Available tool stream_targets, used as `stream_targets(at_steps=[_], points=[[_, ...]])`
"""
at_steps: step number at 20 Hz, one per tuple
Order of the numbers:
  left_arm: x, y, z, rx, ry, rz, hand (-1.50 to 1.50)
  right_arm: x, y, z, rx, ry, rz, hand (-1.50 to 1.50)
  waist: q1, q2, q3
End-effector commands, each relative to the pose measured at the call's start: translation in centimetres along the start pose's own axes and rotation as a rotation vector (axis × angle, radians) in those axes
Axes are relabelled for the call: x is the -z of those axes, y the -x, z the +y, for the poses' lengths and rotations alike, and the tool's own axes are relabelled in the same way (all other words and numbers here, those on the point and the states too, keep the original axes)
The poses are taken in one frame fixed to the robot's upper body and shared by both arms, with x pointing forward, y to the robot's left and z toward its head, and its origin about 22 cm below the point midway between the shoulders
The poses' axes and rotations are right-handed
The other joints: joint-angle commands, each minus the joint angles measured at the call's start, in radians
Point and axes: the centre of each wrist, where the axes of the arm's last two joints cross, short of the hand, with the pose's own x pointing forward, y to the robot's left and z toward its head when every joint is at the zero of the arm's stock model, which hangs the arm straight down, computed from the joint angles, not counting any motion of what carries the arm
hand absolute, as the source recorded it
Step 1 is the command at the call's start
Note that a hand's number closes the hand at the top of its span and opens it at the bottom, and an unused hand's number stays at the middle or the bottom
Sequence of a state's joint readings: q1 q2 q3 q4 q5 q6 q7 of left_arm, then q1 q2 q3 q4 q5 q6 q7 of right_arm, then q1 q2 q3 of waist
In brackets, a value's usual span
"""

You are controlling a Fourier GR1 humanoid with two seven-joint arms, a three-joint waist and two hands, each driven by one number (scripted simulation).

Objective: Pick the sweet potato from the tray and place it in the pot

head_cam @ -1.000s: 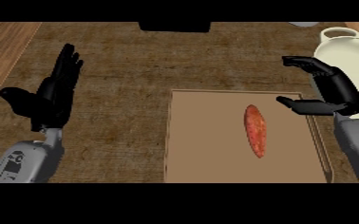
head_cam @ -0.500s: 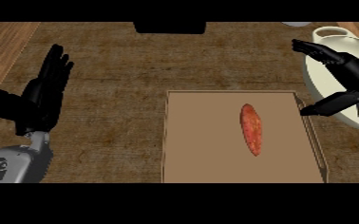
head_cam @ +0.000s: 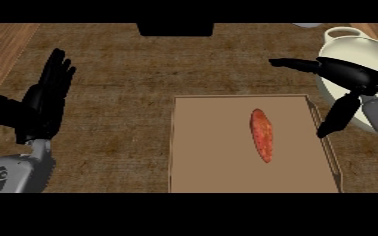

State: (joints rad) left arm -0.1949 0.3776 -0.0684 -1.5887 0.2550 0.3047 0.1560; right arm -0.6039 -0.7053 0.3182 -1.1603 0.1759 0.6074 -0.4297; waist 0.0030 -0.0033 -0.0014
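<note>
In the head view, the sweet potato lies lengthwise on the brown tray, right of the tray's middle and touched by nothing. The right robot hand hangs by the tray's far right corner, in front of the cream pot, its fingers and thumb spread wide apart and holding nothing. The left robot hand rests open at the view's left, fingers up, above the wooden tabletop.
</note>
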Motion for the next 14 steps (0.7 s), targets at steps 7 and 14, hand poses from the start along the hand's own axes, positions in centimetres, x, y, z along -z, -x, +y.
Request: stream_targets(at_steps=[7,14], points=[[1.4,-0.8,0.7,0.003,-0.016,0.004,0.0,2.0,-3.5,3.6,-0.062,-0.168,0.091,-1.5,-0.007,0.002,0.001],[-0.3,-1.7,1.2,-0.006,-0.002,-0.02,0.0,2.3,-3.8,6.3,-0.077,-0.194,0.131,-1.5,-0.002,0.002,0.001]])
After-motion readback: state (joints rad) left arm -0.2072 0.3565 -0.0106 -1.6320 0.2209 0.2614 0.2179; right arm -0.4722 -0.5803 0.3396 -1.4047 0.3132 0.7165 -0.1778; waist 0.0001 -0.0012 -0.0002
